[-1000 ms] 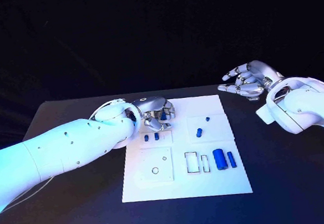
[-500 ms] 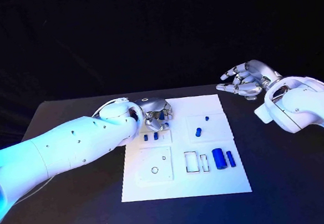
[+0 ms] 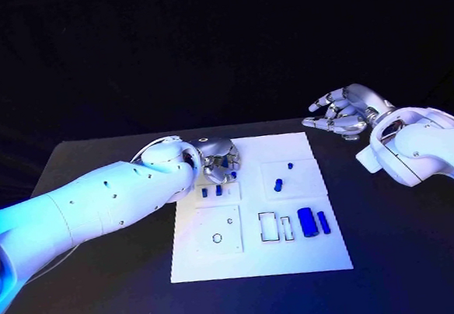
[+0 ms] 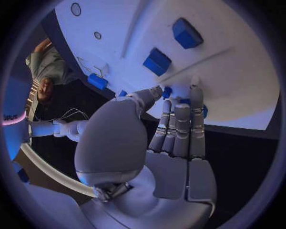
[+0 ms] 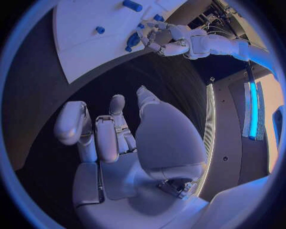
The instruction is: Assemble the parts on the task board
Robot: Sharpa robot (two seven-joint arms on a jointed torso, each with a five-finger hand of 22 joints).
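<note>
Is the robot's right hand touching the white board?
No, the right hand hangs over the black table, off to the side of the white board.

Head camera sits high and looks steeply down at the black table (image 3: 110,298), the white task board (image 3: 264,250) dead centre and both arms reaching in from the sides. The left wrist camera rides just behind the left hand (image 4: 169,143), very close to the board (image 4: 238,86), so the blue parts (image 4: 158,62) loom large beyond the fingertips. The right wrist camera looks out past the right hand (image 5: 119,143) from off the board's edge, farther back, and catches the board (image 5: 89,33) and the left hand (image 5: 156,38) across it. All three views share the board's far end.
</note>
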